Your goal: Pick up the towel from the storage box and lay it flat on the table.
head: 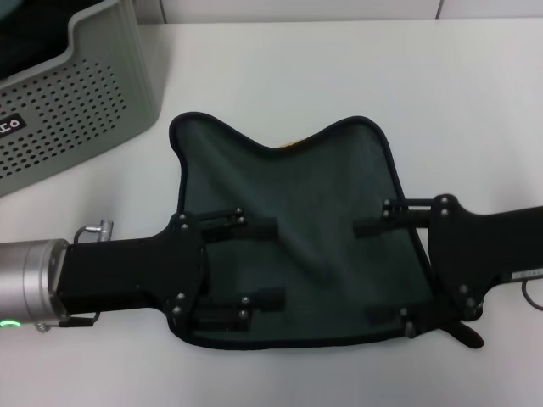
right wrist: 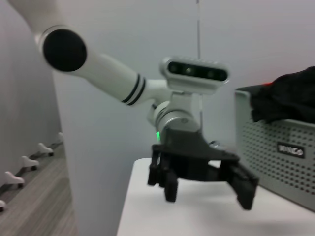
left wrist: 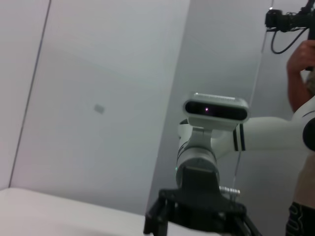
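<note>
You see white table (head: 280,76): towel (head: 297,212) spread flat at centre, green-grey side up; storage box (head: 76,102) at far-left corner.

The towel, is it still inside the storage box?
No, the towel lies spread on the table, dark side up, close beside the storage box, with the left pincer and right pincer over it.

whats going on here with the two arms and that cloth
A two-armed robot is laying a dark green-grey towel with a black stitched edge flat on the plain white table. The left gripper and right gripper are both open over opposite sides of the cloth. The perforated grey-green plastic storage box sits at the far left.
</note>
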### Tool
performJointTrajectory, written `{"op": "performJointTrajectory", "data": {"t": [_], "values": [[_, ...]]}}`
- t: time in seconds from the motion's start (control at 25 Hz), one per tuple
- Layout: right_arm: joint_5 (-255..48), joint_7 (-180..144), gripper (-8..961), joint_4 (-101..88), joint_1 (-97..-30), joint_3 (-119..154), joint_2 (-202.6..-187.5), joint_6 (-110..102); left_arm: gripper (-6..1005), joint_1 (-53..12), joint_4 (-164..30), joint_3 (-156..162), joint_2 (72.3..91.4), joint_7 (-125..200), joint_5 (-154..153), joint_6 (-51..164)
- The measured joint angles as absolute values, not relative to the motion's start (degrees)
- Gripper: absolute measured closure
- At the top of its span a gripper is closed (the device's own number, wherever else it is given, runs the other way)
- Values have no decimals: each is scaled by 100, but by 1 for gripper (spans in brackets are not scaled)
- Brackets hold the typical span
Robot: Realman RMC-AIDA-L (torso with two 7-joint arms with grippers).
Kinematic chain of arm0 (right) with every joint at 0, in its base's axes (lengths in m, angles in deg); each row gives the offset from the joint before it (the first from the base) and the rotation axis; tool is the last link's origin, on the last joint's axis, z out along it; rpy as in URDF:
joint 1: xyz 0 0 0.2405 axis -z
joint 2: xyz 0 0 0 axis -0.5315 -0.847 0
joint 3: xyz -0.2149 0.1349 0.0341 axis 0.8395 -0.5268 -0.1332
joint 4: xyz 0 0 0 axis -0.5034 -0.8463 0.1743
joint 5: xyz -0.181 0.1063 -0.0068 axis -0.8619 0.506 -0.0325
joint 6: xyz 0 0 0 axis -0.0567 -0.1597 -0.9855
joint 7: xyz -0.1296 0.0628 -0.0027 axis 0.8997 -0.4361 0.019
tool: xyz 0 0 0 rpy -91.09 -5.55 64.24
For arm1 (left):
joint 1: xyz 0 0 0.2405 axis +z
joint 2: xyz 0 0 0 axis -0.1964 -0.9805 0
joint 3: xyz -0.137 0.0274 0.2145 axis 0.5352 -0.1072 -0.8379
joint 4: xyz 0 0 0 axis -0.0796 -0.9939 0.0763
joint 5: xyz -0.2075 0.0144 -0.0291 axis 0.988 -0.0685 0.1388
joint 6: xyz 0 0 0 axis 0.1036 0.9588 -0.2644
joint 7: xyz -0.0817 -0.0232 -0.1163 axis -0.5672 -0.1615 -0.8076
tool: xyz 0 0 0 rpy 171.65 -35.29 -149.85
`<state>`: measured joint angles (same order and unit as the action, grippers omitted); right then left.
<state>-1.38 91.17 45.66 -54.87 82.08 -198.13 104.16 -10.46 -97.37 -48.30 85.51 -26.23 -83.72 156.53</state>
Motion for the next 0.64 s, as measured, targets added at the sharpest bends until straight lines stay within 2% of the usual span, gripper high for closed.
{"op": "performJointTrajectory", "data": {"t": [0.64], "values": [[-158, 9102, 81, 4622, -5464, 8364, -19794, 10431, 232, -994, -9755, -4772, 8556, -2637, -8289, 15894]]}}
